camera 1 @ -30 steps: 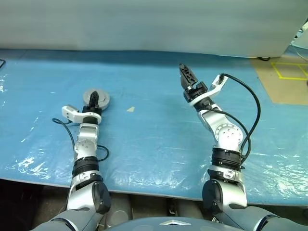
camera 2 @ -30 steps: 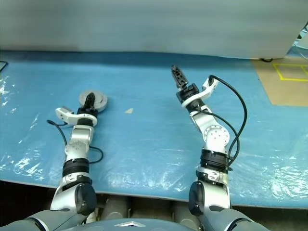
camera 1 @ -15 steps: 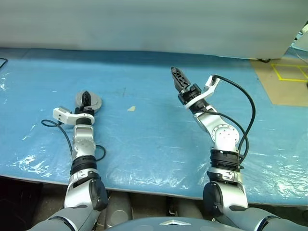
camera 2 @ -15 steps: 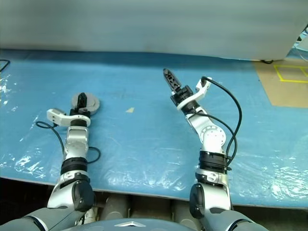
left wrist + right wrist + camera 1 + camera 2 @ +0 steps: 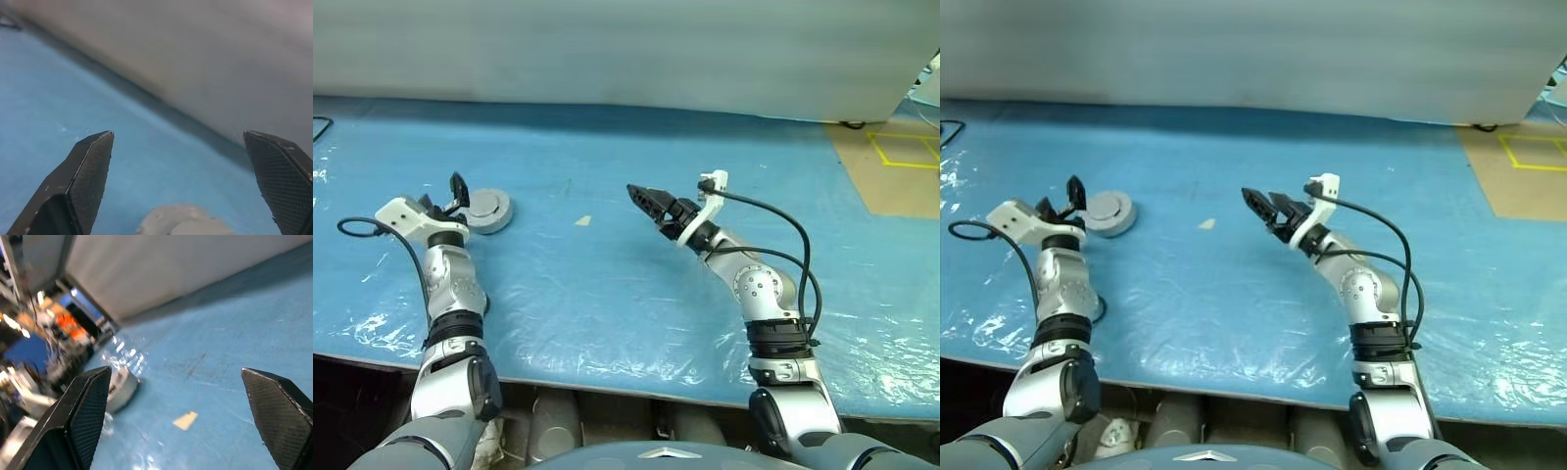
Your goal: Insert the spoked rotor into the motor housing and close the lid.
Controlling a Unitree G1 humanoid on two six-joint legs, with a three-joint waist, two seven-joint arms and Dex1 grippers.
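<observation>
Left gripper (image 5: 450, 195) has lifted off the lid (image 5: 486, 210) and now hangs beside it, jaws spread, empty. Right gripper (image 5: 644, 199) has swung low toward centre, also spread and empty. Lid lies flat, smooth silver face up, on the blue table (image 5: 607, 284); housing and rotor beneath are hidden.

Blue bench (image 5: 607, 284) lies open between both arms. Obstacles: closed round housing (image 5: 487, 210) beside the left tool (image 5: 445, 196); small tan scrap (image 5: 582, 220) at centre.
</observation>
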